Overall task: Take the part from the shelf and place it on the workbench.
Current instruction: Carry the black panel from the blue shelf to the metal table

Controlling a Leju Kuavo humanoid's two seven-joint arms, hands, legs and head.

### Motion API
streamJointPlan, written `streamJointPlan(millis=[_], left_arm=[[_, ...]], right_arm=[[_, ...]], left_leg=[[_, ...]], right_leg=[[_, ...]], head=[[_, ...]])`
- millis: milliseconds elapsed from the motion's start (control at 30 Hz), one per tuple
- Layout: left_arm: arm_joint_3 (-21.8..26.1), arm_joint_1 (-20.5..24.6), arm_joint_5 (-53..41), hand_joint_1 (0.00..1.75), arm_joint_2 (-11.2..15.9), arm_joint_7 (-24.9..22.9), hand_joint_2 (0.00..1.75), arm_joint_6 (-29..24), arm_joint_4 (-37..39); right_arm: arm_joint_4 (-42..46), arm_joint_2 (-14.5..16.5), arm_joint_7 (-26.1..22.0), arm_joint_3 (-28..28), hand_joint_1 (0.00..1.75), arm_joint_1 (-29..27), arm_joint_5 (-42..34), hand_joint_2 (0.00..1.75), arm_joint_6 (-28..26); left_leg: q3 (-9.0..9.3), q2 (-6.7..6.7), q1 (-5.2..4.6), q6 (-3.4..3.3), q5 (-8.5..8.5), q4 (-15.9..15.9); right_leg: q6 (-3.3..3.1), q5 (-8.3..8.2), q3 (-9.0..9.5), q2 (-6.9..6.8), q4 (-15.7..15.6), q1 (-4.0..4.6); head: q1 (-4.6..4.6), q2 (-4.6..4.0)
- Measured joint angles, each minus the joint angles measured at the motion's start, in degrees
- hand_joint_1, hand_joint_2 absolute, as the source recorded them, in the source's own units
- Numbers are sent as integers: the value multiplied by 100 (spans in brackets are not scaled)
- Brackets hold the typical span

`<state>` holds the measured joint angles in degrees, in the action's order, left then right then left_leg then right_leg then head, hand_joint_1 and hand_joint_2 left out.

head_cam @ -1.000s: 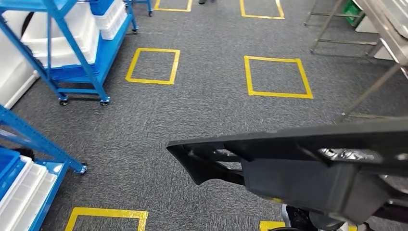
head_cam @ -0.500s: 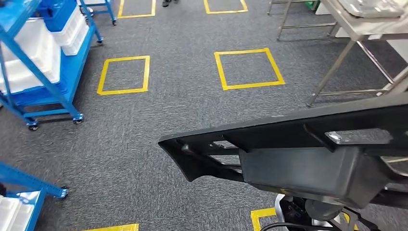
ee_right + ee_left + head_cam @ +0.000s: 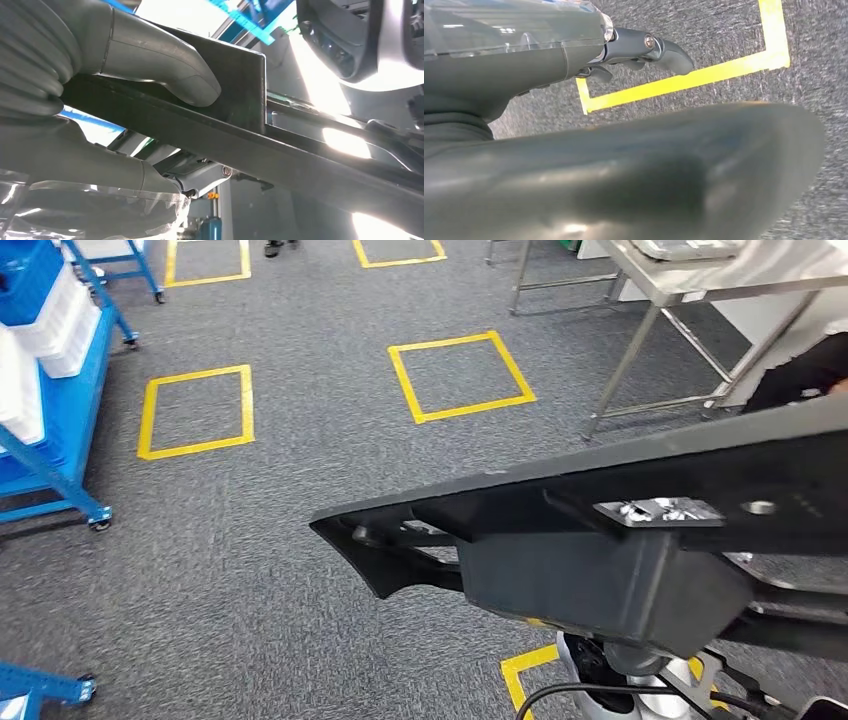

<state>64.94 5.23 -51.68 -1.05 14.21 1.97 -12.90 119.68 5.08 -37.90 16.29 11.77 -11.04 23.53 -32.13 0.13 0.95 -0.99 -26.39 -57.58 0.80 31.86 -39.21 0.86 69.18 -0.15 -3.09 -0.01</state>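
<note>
In the head view a long black plastic part (image 3: 620, 540) stretches across the lower right of the picture, carried above the grey carpet floor (image 3: 300, 500); its pointed end reaches toward the middle of the view and a boxy block hangs under its middle, with a small opening above it through which shiny things show. Yellow tape squares (image 3: 460, 377) mark the floor beyond it. A blue wheeled shelf (image 3: 50, 390) with white bins (image 3: 60, 320) stands at the left edge, well apart from the part, and a metal-legged worktop (image 3: 700, 280) stands at the upper right, with a person's dark sleeve (image 3: 800, 375) just beside its leg. Another person's shoes (image 3: 278, 248) show at the top edge. In the left wrist view the left hand (image 3: 574, 55) hangs over the carpet and a corner of yellow tape (image 3: 684, 77); its dark fingers (image 3: 659, 50) are curled in a little, but a broad blurred grey shape across the lower part of the picture hides much of the hand, so I cannot tell whether it holds anything or how far its fingers stand apart. In the right wrist view the right hand (image 3: 100, 100) grips a flat black bar of the part (image 3: 240, 135): the thick grey thumb (image 3: 165, 65) presses on one face and the other fingers (image 3: 125, 175) close against the opposite face, so the bar is clamped between them. Bright light and blue framing show behind the bar.
</note>
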Motion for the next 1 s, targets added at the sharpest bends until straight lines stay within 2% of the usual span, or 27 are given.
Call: streamJointPlan(millis=[33, 67, 100, 133, 167, 233, 267, 300, 333, 367, 433, 467, 533, 567, 600, 633, 667, 700, 733, 767, 800, 867, 933, 1000], left_arm=[[9, -7, -3, 0, 0, -7, 0, 5, 0], [18, -7, -5, 0, 0, -14, 0, 11, 0], [26, -1, -3, 0, -1, -16, 0, 18, 0], [33, 8, 5, 0, -3, -16, 0, 25, 0], [39, 15, 21, 0, -7, -15, 0, 30, 0], [58, 21, 59, 0, -23, 13, 0, 39, 0], [70, 23, 74, 0, -34, 38, 0, 41, 0], [81, 29, 83, 0, -48, 69, 0, 44, 0], [89, 43, 91, 0, -61, 96, 0, 49, 0], [93, 62, 100, 0, -76, 120, 0, 55, 0], [104, 92, 113, 0, -113, 152, 0, 74, 1], [114, 95, 114, 0, -132, 162, 0, 81, 1], [131, 81, 114, 0, -161, 167, 0, 89, 2], [134, 74, 113, 0, -169, 165, 0, 90, 2], [136, 72, 108, 0, -177, 160, 0, 88, 2], [136, 72, 97, 0, -185, 152, 0, 86, 2], [136, 73, 86, 0, -192, 142, 0, 84, 2], [136, 71, 73, 0, -202, 126, 0, 82, 4], [137, 68, 63, 0, -210, 110, 0, 81, 5], [138, 63, 57, 0, -217, 89, 0, 80, 7], [139, 60, 44, 0, -223, 63, 0, 80, 9], [140, 68, 16, 0, -236, 12, 0, 74, 9], [140, 79, -6, 0, -249, -16, 0, 58, 9], [140, 67, -23, 0, -251, -24, 0, 44, 9]], right_arm=[[-68, -48, 3, 40, 175, 50, -10, 175, -62], [-145, -102, 5, 79, 175, 89, -31, 175, -113], [-223, -156, 12, 118, 175, 128, -70, 175, -145], [-304, -209, 28, 164, 175, 181, -139, 175, -154], [-388, -255, 60, 219, 175, 258, -231, 175, -151], [-599, -319, 169, 360, 175, 473, -404, 175, -136], [-714, -338, 228, 438, 175, 581, -449, 175, -137], [-828, -354, 277, 515, 175, 663, -466, 175, -140], [-926, -366, 309, 581, 175, 721, -469, 175, -143], [-1017, -378, 328, 645, 175, 765, -470, 175, -144], [-1193, -389, 335, 764, 175, 865, -471, 175, -154], [-1281, -390, 334, 821, 175, 911, -471, 175, -162], [-1428, -390, 334, 908, 175, 954, -468, 175, -183], [-1483, -392, 334, 937, 175, 953, -463, 175, -193], [-1530, -395, 330, 959, 175, 951, -455, 175, -208], [-1573, -399, 319, 975, 175, 950, -444, 175, -224], [-1610, -406, 302, 983, 175, 951, -433, 175, -238], [-1648, -414, 277, 987, 175, 953, -423, 175, -251], [-1683, -424, 251, 988, 175, 955, -413, 175, -262], [-1716, -435, 225, 989, 175, 953, -402, 175, -270], [-1745, -452, 197, 990, 175, 943, -390, 175, -283], [-1784, -505, 148, 988, 175, 901, -363, 175, -327], [-1806, -565, 112, 981, 175, 870, -340, 175, -377], [-1832, -603, 96, 974, 175, 853, -322, 175, -406]], left_leg=[[-1, 73, -7, -6, -6, -1], [1, 144, -12, -9, -12, -2], [6, 207, -16, -7, -19, -3], [18, 266, -20, 0, -29, -3], [37, 323, -25, 10, -41, -3], [67, 438, -55, 53, -71, -6], [77, 495, -68, 77, -83, -7], [84, 552, -79, 101, -91, -4], [98, 604, -82, 127, -98, 1], [106, 585, -76, 155, -122, -14], [7, 367, -55, 204, -303, -276], [-139, 213, -39, 223, -472, -591], [-533, 67, -27, 249, -796, -1377], [-680, 48, -25, 260, -844, -1635], [-731, 42, -22, 266, -771, -1676], [-671, 29, -14, 269, -588, -1483], [-525, -24, 0, 271, -342, -1114], [-358, -149, 19, 273, -152, -718], [-217, -270, 38, 268, -33, -388], [-135, -368, 49, 258, 9, -193], [-107, -413, 48, 235, -15, -127], [-94, -317, 46, 164, -2, -95], [-74, -196, 54, 79, 18, -56], [-66, -56, 38, 22, 13, -37]], right_leg=[[14, 125, -178, -27, 360, -11], [21, 152, -280, -40, 558, -19], [21, 67, -269, -56, 529, -23], [8, -112, -130, -94, 251, -20], [-20, -321, 90, -188, -179, -7], [-89, -561, 452, -412, -907, 60], [-117, -584, 521, -469, -1066, 88], [-133, -567, 519, -453, -1096, 110], [-153, -580, 510, -382, -1109, 102], [-174, -594, 518, -325, -1132, 86], [-232, -622, 542, -220, -1177, 45], [-254, -631, 551, -167, -1187, 34], [-276, -633, 549, -37, -1183, 33], [-278, -632, 551, 36, -1180, 33], [-275, -629, 556, 111, -1174, 31], [-265, -623, 567, 190, -1165, 24], [-247, -610, 579, 266, -1150, 15], [-220, -593, 582, 339, -1127, 12], [-190, -578, 568, 409, -1095, 10], [-155, -574, 542, 471, -1072, 5], [-119, -579, 512, 531, -1063, 3], [-46, -593, 476, 597, -1066, -11], [13, -472, 384, 374, -881, 1], [58, -151, 72, 64, -257, -4]], head=[[1, 0], [1, -1], [1, -1], [1, -1], [1, -1], [1, 0], [0, 0], [0, 0], [-1, 1], [-1, 0], [-1, -1], [-1, -2], [-1, -1], [-1, -1], [-1, 0], [-1, -1], [-1, 0], [-1, -1], [0, -1], [1, -1], [1, -1], [0, 0], [1, 1], [2, 1]])
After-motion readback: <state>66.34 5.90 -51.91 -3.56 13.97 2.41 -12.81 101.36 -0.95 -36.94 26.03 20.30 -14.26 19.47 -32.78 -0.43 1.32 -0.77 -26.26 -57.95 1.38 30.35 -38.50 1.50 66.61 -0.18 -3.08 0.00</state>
